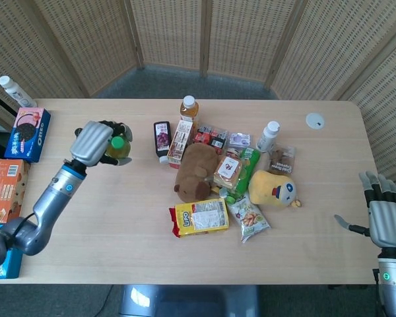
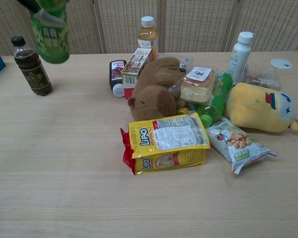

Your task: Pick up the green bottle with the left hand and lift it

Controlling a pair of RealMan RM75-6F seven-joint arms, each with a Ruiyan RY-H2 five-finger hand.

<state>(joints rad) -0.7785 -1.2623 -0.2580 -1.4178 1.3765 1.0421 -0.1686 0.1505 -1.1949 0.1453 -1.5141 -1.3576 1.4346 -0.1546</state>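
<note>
Light wood table (image 1: 119, 218) (wicker screens (image 1: 204, 33) behind)

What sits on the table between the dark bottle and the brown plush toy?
In the chest view, between the dark bottle and brown plush toy lies bare table, then a small dark-labelled bottle.

The left hand (image 1: 96, 140) grips the green plastic bottle (image 1: 118, 146) with its green cap up, above the pale wooden worktop (image 1: 119, 218). A brown plush bear (image 1: 194, 170) lies mid-worktop, touching a yellow snack bag (image 1: 199, 216). The right hand (image 1: 385, 220), fingers spread, hangs off the worktop's right edge.
</note>
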